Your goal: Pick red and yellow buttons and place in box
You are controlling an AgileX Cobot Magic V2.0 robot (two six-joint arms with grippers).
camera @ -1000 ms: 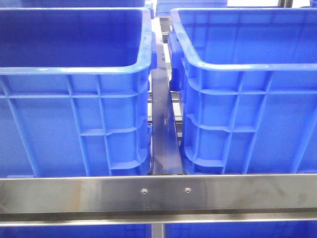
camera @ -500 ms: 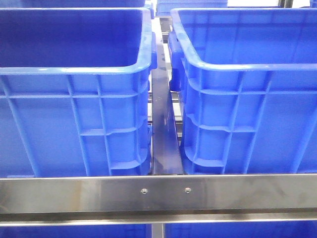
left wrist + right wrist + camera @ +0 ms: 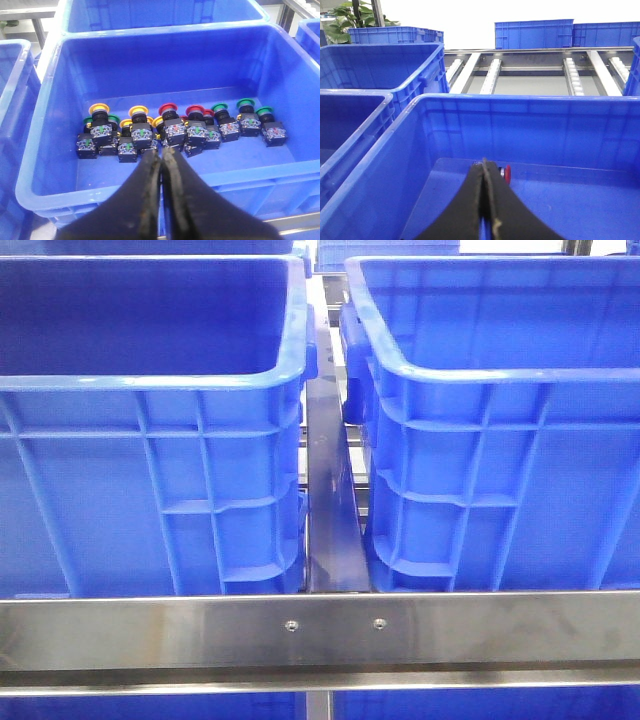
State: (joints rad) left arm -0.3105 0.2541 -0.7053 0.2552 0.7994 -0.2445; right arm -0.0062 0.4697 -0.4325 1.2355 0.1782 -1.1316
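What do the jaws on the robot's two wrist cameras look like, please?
Both look alike: the left gripper and the right gripper each show two dark, black, curved jaws tapering to narrow tips, with worn, lighter inner edges. No cables or markings show.

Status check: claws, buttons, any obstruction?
Both claws shut, empty: left claw, right claw. Red and yellow buttons clustered in blue crate under left claw. One red button by right claw.

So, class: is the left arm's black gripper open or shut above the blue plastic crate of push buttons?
Shut: the left gripper has its two black fingers pressed together with nothing between them, above the crate.
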